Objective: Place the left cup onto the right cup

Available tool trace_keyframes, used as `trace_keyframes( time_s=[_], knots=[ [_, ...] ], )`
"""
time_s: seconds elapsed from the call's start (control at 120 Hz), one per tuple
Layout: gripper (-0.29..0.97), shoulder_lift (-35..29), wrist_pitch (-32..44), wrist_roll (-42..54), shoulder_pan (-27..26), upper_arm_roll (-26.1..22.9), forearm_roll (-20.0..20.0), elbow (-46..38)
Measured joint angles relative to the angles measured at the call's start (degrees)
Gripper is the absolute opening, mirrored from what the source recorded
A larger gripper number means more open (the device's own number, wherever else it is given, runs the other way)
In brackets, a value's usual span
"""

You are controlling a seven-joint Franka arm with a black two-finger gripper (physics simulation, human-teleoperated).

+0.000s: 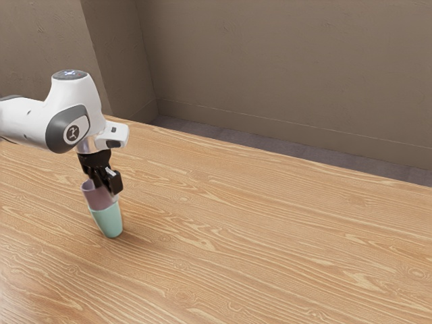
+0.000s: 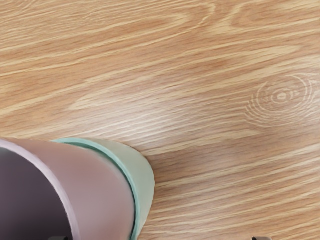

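**Mauve cup nested in the green one, gripper at its rim**

On my screen the mauve cup (image 1: 96, 196) sits inside the mint-green cup (image 1: 108, 219), with its upper part standing out above the green rim. The pair stands on the wooden table (image 1: 270, 236) near the exterior view's left. It appears to lean, tops tipped toward that view's left, and the green cup's narrow base is on the wood.

The wrist view looks down into the mauve cup (image 2: 90, 190). It has a dull pinkish wall and a darker hollow, ringed closely by the green cup's rim (image 2: 142, 175), with bare table (image 2: 200, 75) beyond.

The black gripper (image 1: 106, 181) hangs straight down from the white wrist, right at the mauve cup's rim on the side toward the exterior view's right. It overlaps the lip. I cannot tell whether it is clamped on the cup or open.
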Motion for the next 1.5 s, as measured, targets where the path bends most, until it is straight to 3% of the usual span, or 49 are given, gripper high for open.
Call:
trace_keyframes(
  time_s=[0.308, 0.9, 1.5],
  knots=[
    [0.63, -2.41, -1.57, 0.18, 0.00, 0.00, -0.17, 0.17],
    [0.68, -3.15, -9.91, 0.37, 0.00, -1.23, -2.68, 5.62],
    [0.68, 2.59, -21.52, -4.05, -0.17, -3.43, -6.02, 23.25]
  ],
)
